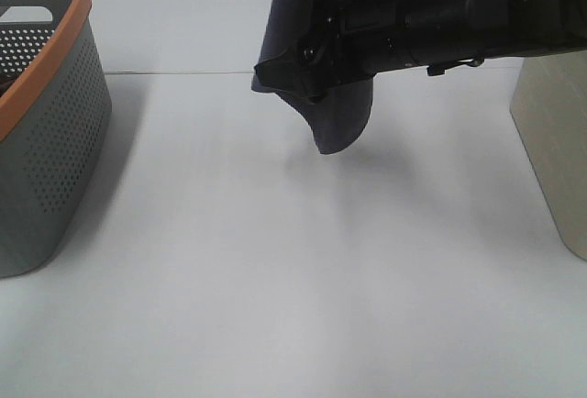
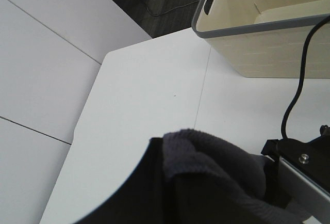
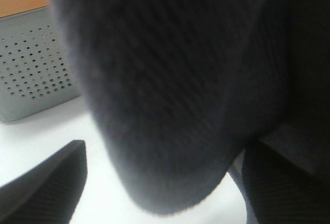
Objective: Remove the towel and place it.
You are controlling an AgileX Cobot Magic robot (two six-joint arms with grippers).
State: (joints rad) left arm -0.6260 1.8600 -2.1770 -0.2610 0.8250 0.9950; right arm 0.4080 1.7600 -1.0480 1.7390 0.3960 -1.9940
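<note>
Towel point(image 1: 344, 127) hanging from the left gripper
Its jaws are clamped on the upper part; the cloth hangs downward over the table point(image 1: 275, 279). Right gripper is partly open.

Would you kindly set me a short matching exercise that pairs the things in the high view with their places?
Things:
1. towel
2. grey basket
3. cream bin
4. table

Places:
a. at the right edge
b. hanging in the air, off the surface
c. at the left edge
d. the white surface beneath the rest

Pairs: 1-b, 2-c, 3-a, 4-d.
</note>
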